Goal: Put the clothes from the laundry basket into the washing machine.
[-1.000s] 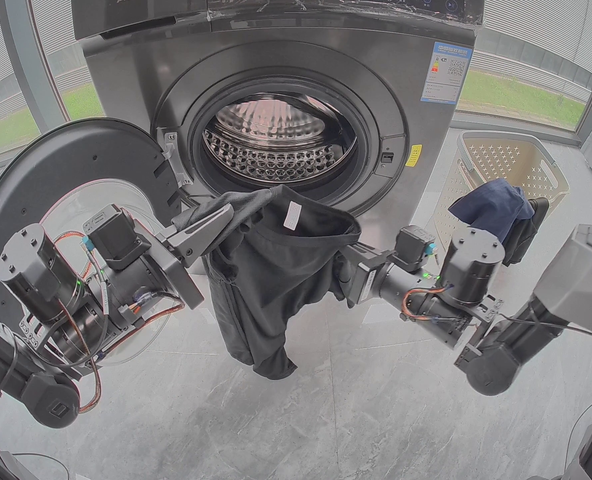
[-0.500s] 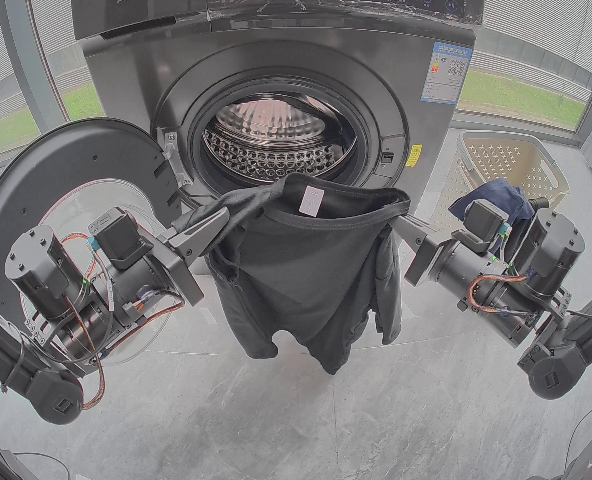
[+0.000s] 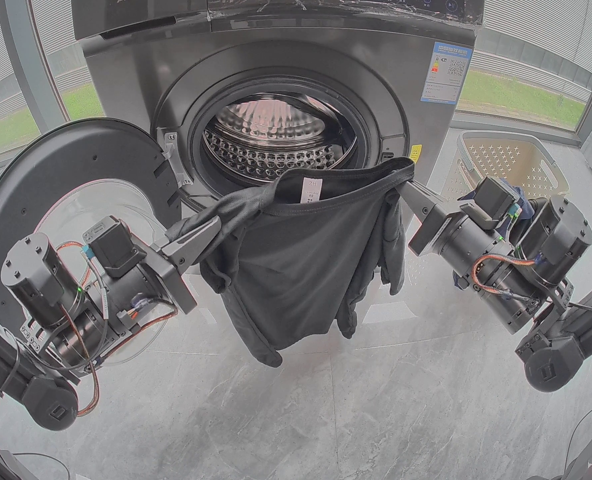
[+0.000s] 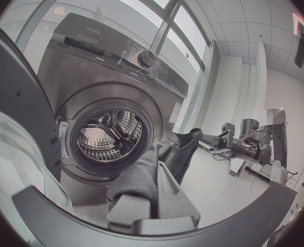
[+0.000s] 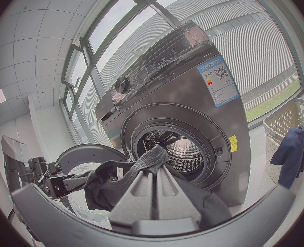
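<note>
Black shirt (image 3: 302, 261) hangs spread between pincers, just near side of washing machine drum (image 3: 276, 135). Left pincer (image 3: 206, 231), right pincer (image 3: 402, 185) each clamp top edge. Next: open left pincer, let shirt hang from right pincer outside drum.

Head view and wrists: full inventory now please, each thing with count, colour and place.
washing machine: one, dark grey, straight ahead, porthole open
door: one, dark grey, swung open to the robot's left
garment: one, black, stretched between both grippers before the porthole
laundry basket: one, beige, floor right of the machine
navy cloth: one, dark blue, draped over the basket's rim
left gripper: one, grey, shut on the garment
right gripper: one, grey, shut on the garment
</note>
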Controlling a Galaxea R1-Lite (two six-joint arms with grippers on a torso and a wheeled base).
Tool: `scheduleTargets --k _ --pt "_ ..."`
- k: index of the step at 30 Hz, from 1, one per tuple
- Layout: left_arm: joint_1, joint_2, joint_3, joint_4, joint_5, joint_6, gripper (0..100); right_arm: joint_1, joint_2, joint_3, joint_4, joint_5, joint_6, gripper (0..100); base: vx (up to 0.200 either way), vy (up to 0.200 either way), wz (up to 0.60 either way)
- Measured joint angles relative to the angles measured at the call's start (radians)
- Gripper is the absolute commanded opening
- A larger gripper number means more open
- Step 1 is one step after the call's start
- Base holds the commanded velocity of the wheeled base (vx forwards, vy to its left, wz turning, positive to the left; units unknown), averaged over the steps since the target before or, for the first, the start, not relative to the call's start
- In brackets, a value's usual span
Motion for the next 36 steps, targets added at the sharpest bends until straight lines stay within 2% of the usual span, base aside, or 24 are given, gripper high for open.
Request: scheduleTargets --k 1,2,9,22,29,36 --pt "-0.003 0.0 0.012 -0.001 -0.002 0.0 0 0.001 0.001 0.0 0.0 0.0 0.0 0 0.0 0.0 0.0" --pt "-0.005 0.0 0.023 0.0 -0.005 0.0 100 0.003 0.001 -0.002 0.0 0.0 0.0 0 0.0 0.0 0.0" --pt "-0.031 0.052 0.081 0.0 -0.007 0.0 100 0.01 0.003 -0.01 0.0 0.001 -0.001 0 0.0 0.0 0.0" --pt "-0.035 0.196 0.12 0.0 -0.001 0.01 100 0.03 0.004 -0.021 0.001 0.003 -0.001 0 0.0 0.0 0.0" --pt "-0.039 0.275 0.08 0.0 -0.001 0.022 100 0.034 0.006 -0.032 0.001 0.003 -0.001 0 0.0 0.0 0.0" --pt "-0.033 0.332 0.009 0.0 0.001 0.021 100 0.039 0.002 -0.026 0.001 0.009 -0.002 0 0.0 0.0 0.0"
